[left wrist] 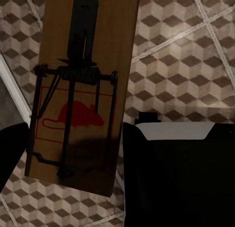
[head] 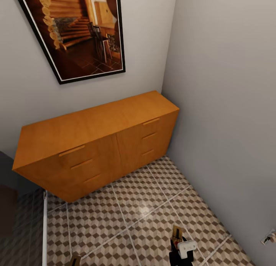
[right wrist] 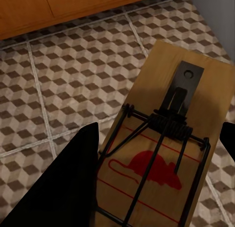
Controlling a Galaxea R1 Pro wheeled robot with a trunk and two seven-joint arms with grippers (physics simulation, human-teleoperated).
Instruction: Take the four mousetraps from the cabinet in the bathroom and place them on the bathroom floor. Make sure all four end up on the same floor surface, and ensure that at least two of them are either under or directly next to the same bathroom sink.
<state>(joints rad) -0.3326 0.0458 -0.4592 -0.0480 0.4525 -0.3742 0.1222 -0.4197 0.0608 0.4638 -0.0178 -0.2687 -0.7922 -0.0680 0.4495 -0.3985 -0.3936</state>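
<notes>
One mousetrap (left wrist: 81, 94) sits clamped in the left gripper (left wrist: 63, 173), another mousetrap (right wrist: 171, 153) in the right gripper (right wrist: 156, 188), both above the bathroom floor (head: 126, 212) before the closed cabinet (head: 96, 143). Released from height, either could bounce, spring shut, or land far from the sink.

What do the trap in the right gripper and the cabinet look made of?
The mousetrap looks like a pale, matte wooden board, faint grain showing, with dark wire spring and bar, probably metal, and a red printed mouse. The cabinet looks like orange-brown wood or veneer with a smooth satin finish; its grain runs lengthwise.
</notes>
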